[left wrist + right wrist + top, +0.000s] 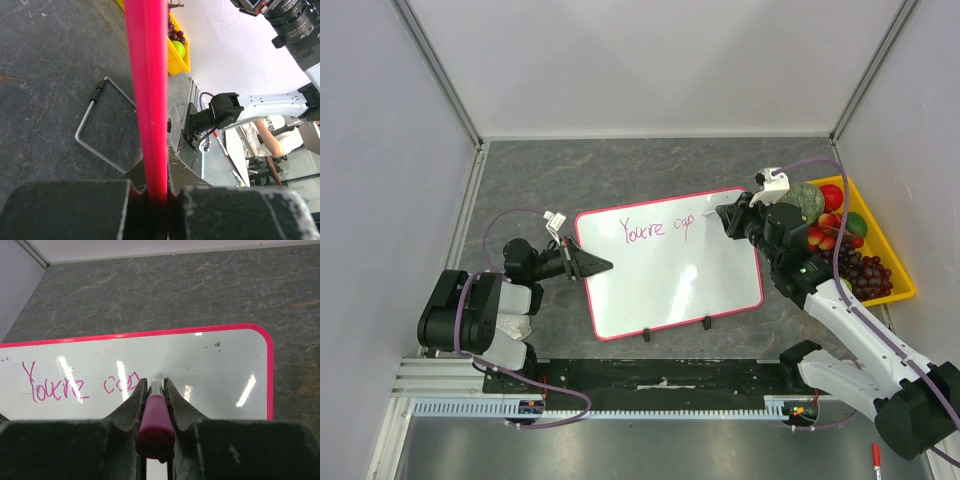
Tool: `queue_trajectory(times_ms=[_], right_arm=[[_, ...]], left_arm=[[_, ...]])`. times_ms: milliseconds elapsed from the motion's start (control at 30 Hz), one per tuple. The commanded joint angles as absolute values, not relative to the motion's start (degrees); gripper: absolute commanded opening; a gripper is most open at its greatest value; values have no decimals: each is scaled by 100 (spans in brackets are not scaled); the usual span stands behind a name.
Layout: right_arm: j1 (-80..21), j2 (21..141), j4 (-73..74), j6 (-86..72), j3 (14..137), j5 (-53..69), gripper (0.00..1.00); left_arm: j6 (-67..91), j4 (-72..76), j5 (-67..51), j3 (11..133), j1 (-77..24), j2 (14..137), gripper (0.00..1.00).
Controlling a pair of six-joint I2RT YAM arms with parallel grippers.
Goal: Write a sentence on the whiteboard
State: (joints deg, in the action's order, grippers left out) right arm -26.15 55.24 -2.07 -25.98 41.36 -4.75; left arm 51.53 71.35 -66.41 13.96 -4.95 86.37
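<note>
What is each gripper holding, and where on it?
The left gripper pinches the whiteboard by its left rim; the right gripper holds a marker by its barrel.

- The right gripper (156,390) has its dark fingers clamped on a magenta marker (155,422).
- The marker's pale tip meets the whiteboard (215,375) just right of the last written letters.
- The sentence (80,385) so far reads about "You're cap" in magenta cursive.
- The board's pink rim curves round a corner at right, with light streaks glinting on its surface.
- Grey veined worktop (175,290) lies beyond.
</note>
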Motion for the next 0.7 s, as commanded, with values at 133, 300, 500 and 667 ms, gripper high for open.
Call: queue_trajectory(times_ms=[133,300,500,667], right_arm=[[-2584,5634,-492,-2663,4087,-141,0],[-2584,5590,-483,-2672,4026,-18,0],[-2575,5406,-317,-2637,3789,141,0],[-2584,5344,-255,-2575,3656,62,0]], left_arm=[[4685,7198,-6627,1310,-510,8719,2],[4685,7190,-6627,1310,-518,8701,2],[4685,7189,-6636,1310,-518,8710,2],[4693,7198,-6636,1318,-510,8728,2]])
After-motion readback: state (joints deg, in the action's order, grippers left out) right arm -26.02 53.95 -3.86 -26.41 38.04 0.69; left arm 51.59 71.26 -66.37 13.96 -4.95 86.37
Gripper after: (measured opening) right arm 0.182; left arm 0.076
